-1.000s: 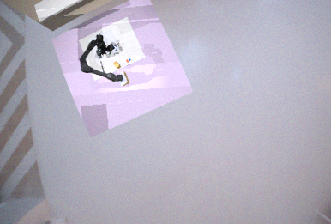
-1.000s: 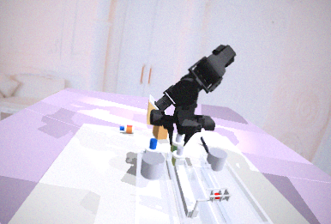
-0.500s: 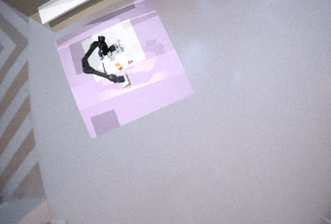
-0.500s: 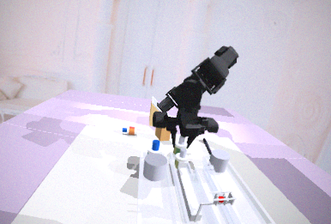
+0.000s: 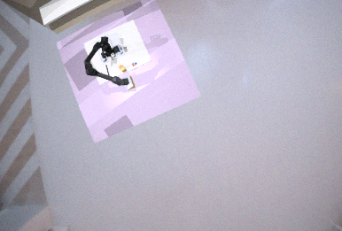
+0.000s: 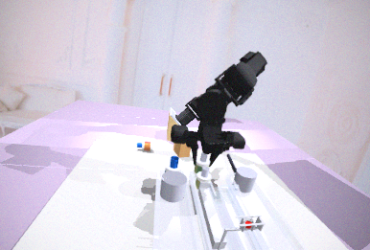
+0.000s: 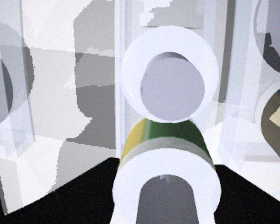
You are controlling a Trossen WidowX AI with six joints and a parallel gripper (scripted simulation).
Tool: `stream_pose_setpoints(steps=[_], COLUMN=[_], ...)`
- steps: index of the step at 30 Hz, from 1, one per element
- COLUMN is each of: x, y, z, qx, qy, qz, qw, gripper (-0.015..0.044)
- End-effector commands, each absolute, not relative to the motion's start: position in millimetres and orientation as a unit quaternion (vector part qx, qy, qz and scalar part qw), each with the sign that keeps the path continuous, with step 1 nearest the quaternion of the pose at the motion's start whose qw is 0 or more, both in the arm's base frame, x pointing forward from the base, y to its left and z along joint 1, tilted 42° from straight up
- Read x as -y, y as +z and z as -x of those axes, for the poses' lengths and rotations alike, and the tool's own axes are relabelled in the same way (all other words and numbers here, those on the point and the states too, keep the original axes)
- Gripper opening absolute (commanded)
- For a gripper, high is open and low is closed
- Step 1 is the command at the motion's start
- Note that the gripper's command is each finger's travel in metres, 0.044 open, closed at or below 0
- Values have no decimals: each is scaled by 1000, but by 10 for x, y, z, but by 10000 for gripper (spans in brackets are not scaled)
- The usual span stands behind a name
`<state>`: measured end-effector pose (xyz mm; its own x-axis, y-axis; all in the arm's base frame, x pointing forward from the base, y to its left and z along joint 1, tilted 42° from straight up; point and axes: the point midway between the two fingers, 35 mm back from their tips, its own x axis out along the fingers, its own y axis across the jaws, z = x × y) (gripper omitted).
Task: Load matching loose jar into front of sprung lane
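The lilac counter [image 6: 57, 135] carries a white mat [image 6: 96, 202], and just off the mat stands the black six-joint arm [image 6: 225, 102], bent low over the clear-walled pusher lane [image 6: 206, 212]. A tan cardboard box [image 6: 176, 137] stands behind the arm. Two grey cylindrical canisters flank the lane's far end, one on the left [image 6: 173, 185] and one on the right [image 6: 245, 179].

The pincer [image 6: 203, 156] is pinching the white-capped jar with a green and yellow label [image 7: 165, 192], which is the loose jar; in the wrist view it lies between the dark fingers. Just ahead of it, in line, is a second white-capped jar [image 7: 172, 76] between the lane's clear walls; whether the two touch cannot be told.

A small blue cylinder [image 6: 173, 162] stands by the left canister. Further back lie a small orange block [image 6: 147, 146] and a tiny blue one [image 6: 139, 145]. A small red piece [image 6: 248, 222] sits in a wire frame.

No writing on the label is legible.
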<state>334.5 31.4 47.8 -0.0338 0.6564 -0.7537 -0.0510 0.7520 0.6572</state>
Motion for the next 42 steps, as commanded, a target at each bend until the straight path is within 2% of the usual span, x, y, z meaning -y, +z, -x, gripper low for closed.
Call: stream_pose_setpoints(steps=[1,42], x=[-318,-324], y=[522,525], z=[-3423,-3459], qx=[-657,-657], qy=[272,273], qz=[-228,-228], qw=[665,665], gripper=[0,0])
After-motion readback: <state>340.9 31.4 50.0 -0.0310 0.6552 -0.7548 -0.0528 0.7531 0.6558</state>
